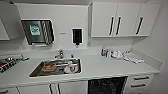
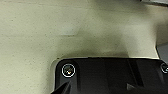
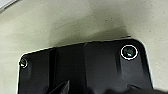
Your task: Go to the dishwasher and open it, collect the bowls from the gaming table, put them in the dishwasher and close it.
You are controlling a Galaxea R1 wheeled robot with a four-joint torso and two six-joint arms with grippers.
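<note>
Facing dishwasher [image 1: 107,86] — dark interior exposed

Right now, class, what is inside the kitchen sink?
The sink holds a brownish round dish and some pale dishes beside it. What lies beneath them is covered, and the blur hides what each piece is.

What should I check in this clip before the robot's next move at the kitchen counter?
1. Dishwasher in front of the robot: ok, it sits under the counter, right of the sink.
2. Dishwasher open: ok, its dark inside shows.
3. Bowls in the racks: cannot tell, the inside is too dark.
4. Bowl held by a claw: cannot tell, both wrist views show pale floor and the robot's own dark plate.
5. Dishes in the sink: ok, some lie there, apart from the dishwasher.
</note>
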